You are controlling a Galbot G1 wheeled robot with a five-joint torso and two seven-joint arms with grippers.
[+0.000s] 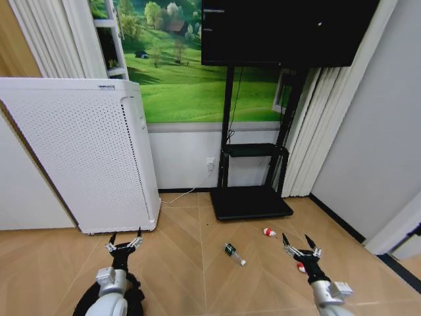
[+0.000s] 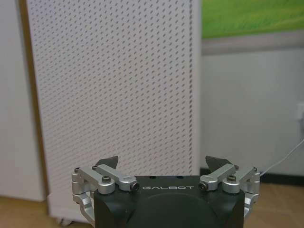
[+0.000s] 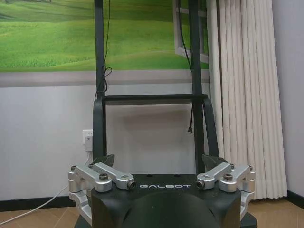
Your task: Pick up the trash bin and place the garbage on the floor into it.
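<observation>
While both arms hang low in front of the robot, nothing is in hand yet. Left gripper (image 1: 125,241) sits spread wide and empty, aimed toward the white perforated appliance (image 1: 85,155); its wrist view confirms the fingers (image 2: 107,163) stand well apart with only that white panel beyond. Right gripper (image 1: 300,244) is likewise splayed wide, empty, pointing at the black TV stand (image 1: 252,197) against the wall.

Trash bin (image 1: 84,304): a dark rounded shape at the bottom edge, beneath the left arm, mostly hidden by it. I take this for the bin, though little of it shows.

Garbage on the wood floor: clear bottle with green label (image 1: 233,253) lying on its side between the two arms; red-and-white piece (image 1: 269,232) nearer the stand's base; red piece (image 1: 300,267) just behind the right gripper, partly covered by it.

Judgement: earliest step, bin not yet lifted. Next move calls for the left gripper to drop and turn toward the bin's rim, which lies close under the arm, an awkward reach. Litter is scattered, so each item needs its own approach.
</observation>
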